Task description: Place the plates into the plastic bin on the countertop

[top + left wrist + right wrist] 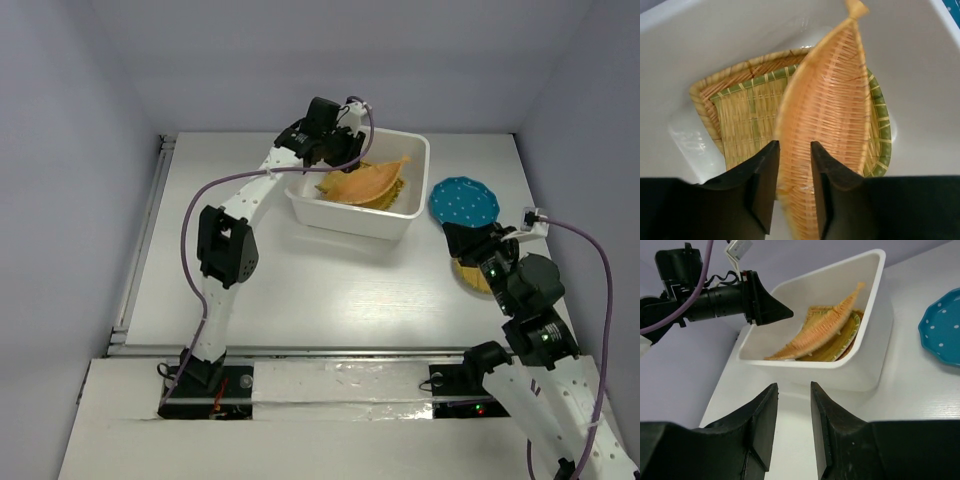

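Note:
The white plastic bin (350, 222) stands at the back middle of the countertop (300, 280). An orange leaf-shaped wicker plate (365, 183) lies tilted in it, on top of a green-rimmed wicker plate (747, 110) and a tan one (715, 85). My left gripper (335, 150) hovers over the back middle of the bin. It is open, and the leaf plate (830, 115) lies just below its jaws. The teal dotted plate (464, 202) lies right of the bin. My right gripper (465, 240) is open and empty, above a round wicker plate (475, 278).
A metal rail (140, 240) runs along the left edge of the countertop. Grey walls close in the back and both sides. In the right wrist view the bin (840, 377) stands ahead, with the left gripper (775, 310) over it and the teal plate (942, 330) at the right.

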You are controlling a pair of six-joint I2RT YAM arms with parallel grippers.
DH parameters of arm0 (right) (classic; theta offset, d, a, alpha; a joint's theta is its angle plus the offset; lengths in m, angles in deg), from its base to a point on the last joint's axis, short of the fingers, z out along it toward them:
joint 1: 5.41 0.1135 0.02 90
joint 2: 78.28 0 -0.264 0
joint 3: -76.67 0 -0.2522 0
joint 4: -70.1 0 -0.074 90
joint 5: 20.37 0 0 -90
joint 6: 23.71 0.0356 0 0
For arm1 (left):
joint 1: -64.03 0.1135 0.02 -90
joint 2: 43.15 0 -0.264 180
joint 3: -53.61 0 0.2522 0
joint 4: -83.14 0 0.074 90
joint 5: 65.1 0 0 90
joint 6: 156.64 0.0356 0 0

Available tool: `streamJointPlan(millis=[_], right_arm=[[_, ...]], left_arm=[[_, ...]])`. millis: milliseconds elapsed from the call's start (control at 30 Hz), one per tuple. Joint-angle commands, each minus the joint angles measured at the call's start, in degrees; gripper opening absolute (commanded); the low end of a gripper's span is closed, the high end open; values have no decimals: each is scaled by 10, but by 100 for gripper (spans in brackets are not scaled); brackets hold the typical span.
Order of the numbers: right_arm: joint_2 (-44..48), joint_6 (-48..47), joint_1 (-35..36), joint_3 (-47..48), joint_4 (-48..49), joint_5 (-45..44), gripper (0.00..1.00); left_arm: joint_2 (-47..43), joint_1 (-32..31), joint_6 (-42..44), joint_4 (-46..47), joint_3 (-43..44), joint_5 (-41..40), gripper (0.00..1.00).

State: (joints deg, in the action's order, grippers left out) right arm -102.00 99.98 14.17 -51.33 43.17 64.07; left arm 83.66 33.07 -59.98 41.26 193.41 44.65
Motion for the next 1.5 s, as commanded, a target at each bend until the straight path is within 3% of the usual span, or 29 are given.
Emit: streamJointPlan(millis=[0,33,133,233,300,367,400,467,567,633,767,900,1033,1100,1233,1300,1467], right_arm=[[-4,7,3,-4,37,3,38],[-4,8,3,-6,37,2,38],[-4,12,3,-8,37,-5,38],[-8,18,3,-9,31,-31,32],[-11,22,3,-12,27,-55,17],[-24,30,3,-20,27,-66,4],[-32,31,3,-21,27,-70,2],[-47,36,3,-23,30,-74,0],[-72,34,3,-10,25,-86,0],[-70,24,3,8,19,-102,0],[-47,-6,3,89,-27,-153,0],[-26,-24,3,189,-62,-176,0],[-3,-30,3,230,-82,-172,0],[7,-30,3,238,-92,-158,0],[18,-32,3,236,-100,-147,2],[21,-32,3,227,-100,-140,7],[28,-29,3,216,-89,-118,15]], left_arm=[[-33,0,-7,19,1,-27,33],[-38,0,-9,24,-2,-34,43],[-66,0,-26,43,-20,-66,61],[-123,0,-59,86,-61,-92,61],[-205,-5,-86,137,-152,-92,60],[-295,-23,-123,225,-265,-90,56],[-325,-30,-136,253,-304,-99,54],[-395,-72,-167,323,-405,-111,40],[-437,-153,-184,367,-494,-190,16],[-439,-186,-202,385,-521,-192,0],[-407,-251,-261,440,-579,-219,0],[-313,-316,-272,427,-528,-244,0],[-228,-336,-304,441,-477,-226,0],[-182,-343,-328,446,-443,-212,7],[-113,-356,-369,450,-390,-200,35],[-62,-356,-396,453,-351,-173,46],[11,-356,-430,441,-286,-161,54]])
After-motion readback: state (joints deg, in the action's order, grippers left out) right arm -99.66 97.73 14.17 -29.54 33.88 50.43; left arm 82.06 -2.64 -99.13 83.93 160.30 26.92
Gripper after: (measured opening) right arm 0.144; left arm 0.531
